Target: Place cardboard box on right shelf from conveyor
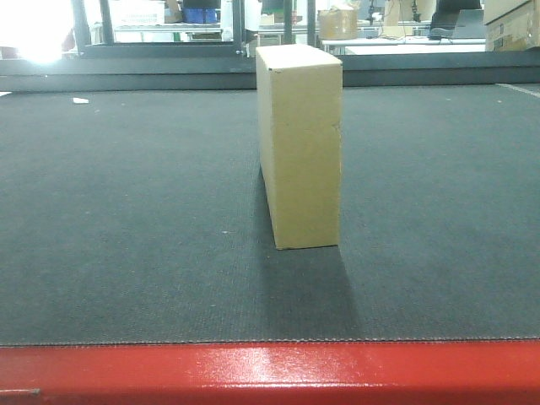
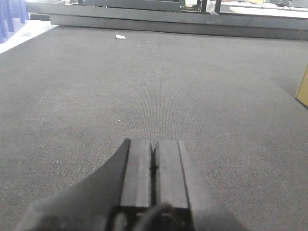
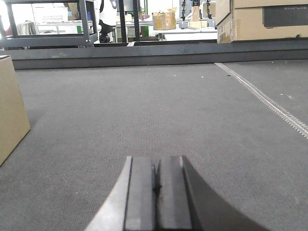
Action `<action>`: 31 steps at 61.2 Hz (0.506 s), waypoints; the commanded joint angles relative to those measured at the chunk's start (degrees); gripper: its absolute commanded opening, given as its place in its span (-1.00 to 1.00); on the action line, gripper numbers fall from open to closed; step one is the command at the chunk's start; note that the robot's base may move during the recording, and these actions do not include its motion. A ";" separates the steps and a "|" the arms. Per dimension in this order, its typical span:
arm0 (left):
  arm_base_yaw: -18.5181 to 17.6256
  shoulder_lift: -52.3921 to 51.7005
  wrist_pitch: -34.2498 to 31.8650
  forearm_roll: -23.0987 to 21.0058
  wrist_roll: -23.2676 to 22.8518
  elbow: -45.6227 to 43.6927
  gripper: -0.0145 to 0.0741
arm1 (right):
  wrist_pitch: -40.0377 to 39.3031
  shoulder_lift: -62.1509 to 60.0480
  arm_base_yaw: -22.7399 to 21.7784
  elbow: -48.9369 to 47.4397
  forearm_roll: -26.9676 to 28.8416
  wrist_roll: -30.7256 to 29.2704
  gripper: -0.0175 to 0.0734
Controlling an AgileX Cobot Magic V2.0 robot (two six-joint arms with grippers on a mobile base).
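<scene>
Background: busy workshop behind the far grey rail (image 1: 169, 76), with racks, benches and a stack of big brown cartons (image 3: 250, 19) off to the right.
Belt: the conveyor (image 1: 126, 236) is a wide dark grey textured mat with a glossy red frame edge (image 1: 270, 371) running along the near side.
Box: the cardboard box (image 1: 302, 143) stands upright on the belt, roughly mid-belt, narrow face toward the front camera and shadow falling toward the red edge.
Around the box: pretty much nothing crowding it. A small white scrap (image 1: 80, 100) lies well apart on the far left, and a pale seam line (image 3: 264, 98) crosses the belt off to the right.
Left pincer: the left pincer (image 2: 154, 147) sits low over the belt with its fingers pressed together, gripping nothing. The box is just a sliver at the right edge of its view.
Right pincer: the right pincer (image 3: 155, 166) is the same deal, fingers together and empty, with the box off to its left, not touching.
</scene>
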 commanded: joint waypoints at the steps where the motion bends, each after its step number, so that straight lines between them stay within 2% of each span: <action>1: -0.20 -0.87 -5.07 -0.34 0.02 0.54 -0.93 | -5.63 -1.15 -0.03 -0.29 0.15 -0.38 -0.47; 20: -0.20 -0.87 -5.07 -0.34 0.02 0.54 -0.94 | -8.27 -1.15 -0.03 -0.52 0.15 -0.38 -0.47; 31: -0.20 -0.87 -5.07 -0.34 0.02 0.54 -0.94 | -7.83 -0.70 -0.03 -6.05 0.15 -0.38 -0.47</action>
